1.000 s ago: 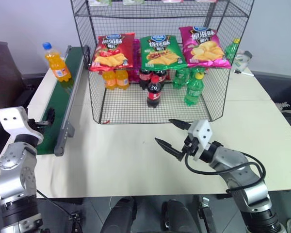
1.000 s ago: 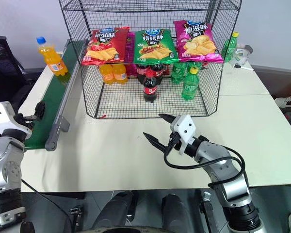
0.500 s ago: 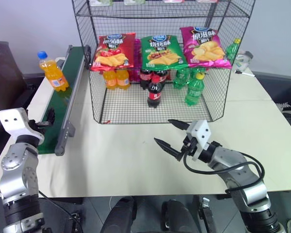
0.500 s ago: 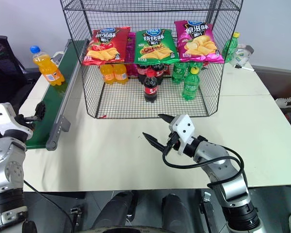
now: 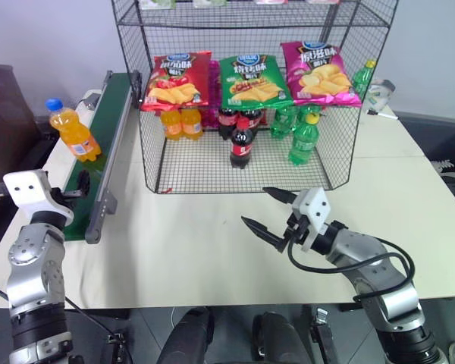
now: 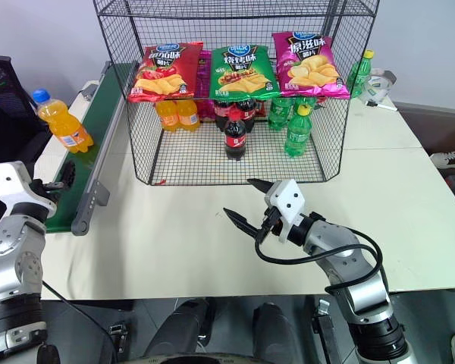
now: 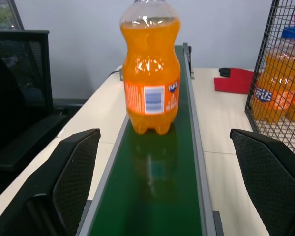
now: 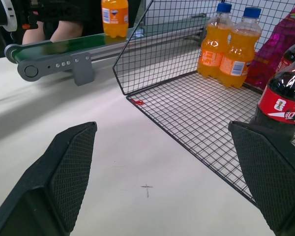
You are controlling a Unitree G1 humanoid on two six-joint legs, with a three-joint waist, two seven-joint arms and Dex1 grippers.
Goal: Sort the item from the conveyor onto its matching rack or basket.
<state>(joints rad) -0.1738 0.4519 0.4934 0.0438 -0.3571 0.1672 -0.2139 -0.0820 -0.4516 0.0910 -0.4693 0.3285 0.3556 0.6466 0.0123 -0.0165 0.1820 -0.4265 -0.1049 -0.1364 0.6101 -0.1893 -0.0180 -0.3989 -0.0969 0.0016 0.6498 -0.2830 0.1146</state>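
left hand [image 7: 160, 191]: sat wide open at the near end of the conveyor [image 5: 98, 136], empty, fingers either side of the belt.
orange soda bottle [image 5: 73, 133]: stood upright on the belt, long axis vertical, dead ahead of the left hand at 12 o'clock, near but not between the fingers yet.
nearer arm: the left one, easily, so I'd guess it makes the grab.
rack [image 5: 243, 98]: at about 2 o'clock from the bottle, with two matching orange bottles [image 5: 180, 123] already on its grid floor.
right hand [image 5: 277, 212]: open too, holding nothing, hovering over the table [image 5: 197, 243] in front of the rack.
change: bottle had ridden down the belt toward the left hand; that hand had shifted slightly, the right one hadn't budged.
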